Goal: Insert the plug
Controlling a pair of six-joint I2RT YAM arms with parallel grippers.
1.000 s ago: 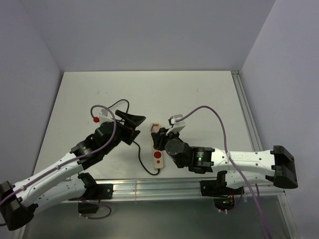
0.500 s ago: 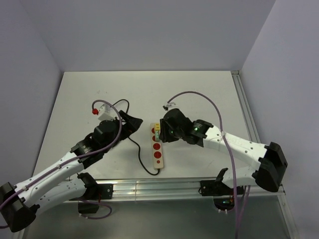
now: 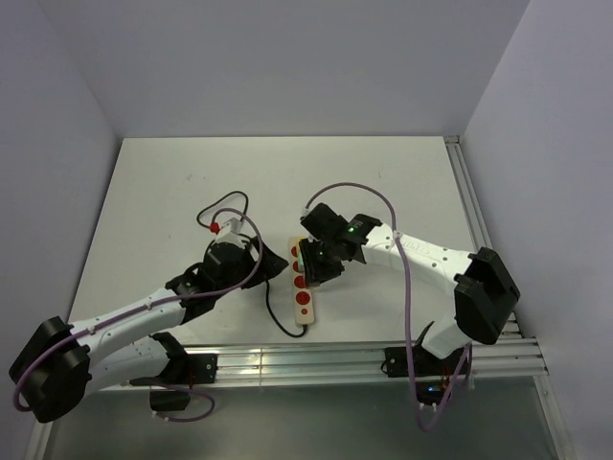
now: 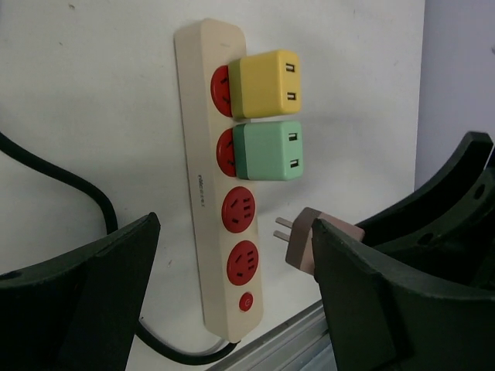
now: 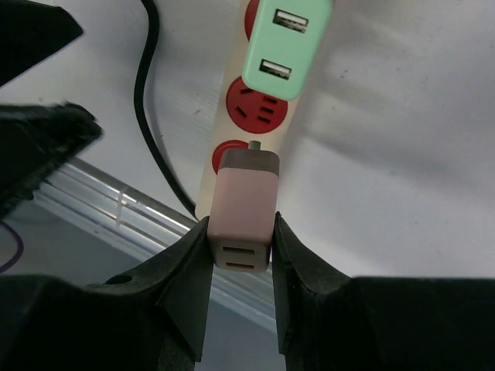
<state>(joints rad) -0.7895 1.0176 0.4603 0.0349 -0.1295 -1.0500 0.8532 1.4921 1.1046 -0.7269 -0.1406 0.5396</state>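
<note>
1. A white table [image 3: 383, 182] carries the whole scene, with both arms reaching toward its near-centre.
2. The left arm [image 3: 134, 316] stretches in from the near left. The left gripper [image 4: 234, 224] is spread wide and holds nothing, its dark fingers [image 4: 108, 263] framing the lower sockets in the left wrist view.
3. The right arm [image 3: 421, 254] curves in from the right. The right gripper [image 5: 240, 232] is clenched on the pink plug [image 5: 241, 212], one finger on each side of its body.
4. A cream power strip [image 4: 203, 178] lies flat on the table, with four red sockets and a small red switch [image 4: 246, 301] at its near end.
5. A black cord [image 3: 278, 321] runs from the strip's near end and loops across the table to the left.
6. A green adapter [image 4: 269, 151] sits in the second socket, touching a yellow adapter [image 4: 267, 83] in the first.
7. The pink plug hangs just beside the strip, not yet seated. Its prongs point at the two free sockets [image 4: 238, 209] and stand apart from them.
</note>
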